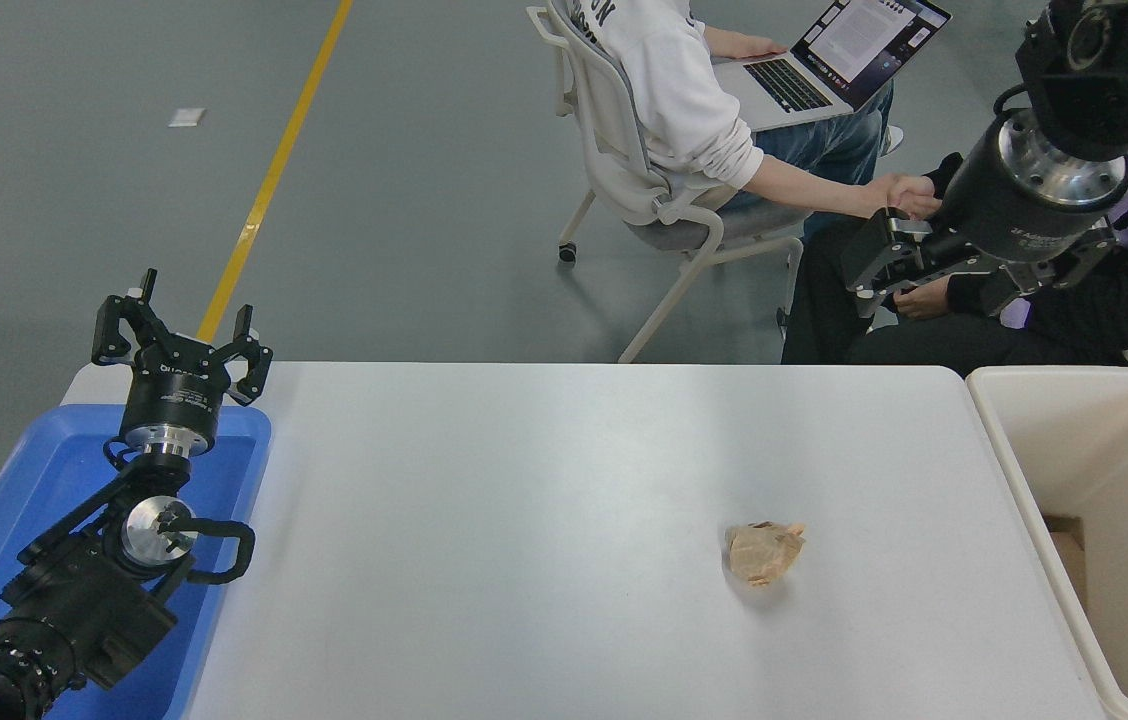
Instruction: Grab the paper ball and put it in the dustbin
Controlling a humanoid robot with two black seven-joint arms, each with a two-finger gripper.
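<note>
The tan-brown paper ball (764,552) lies on the white table (544,480), right of the middle. The cream-white dustbin (1016,475) stands at the table's right edge, with something brown low inside it. My right gripper (862,268) hangs high at the upper right, beyond the table's far edge, well above and behind the ball. Its fingers point mostly down and look open with nothing between them. My left gripper (182,325) is parked at the lower left above the blue tray, open and empty.
A shallow blue tray (54,470) sits at the table's left edge under the left arm. A person in a white top sits on a white chair (624,190) with a laptop (829,55). A person in dark clothes (924,330) sits right behind my right gripper.
</note>
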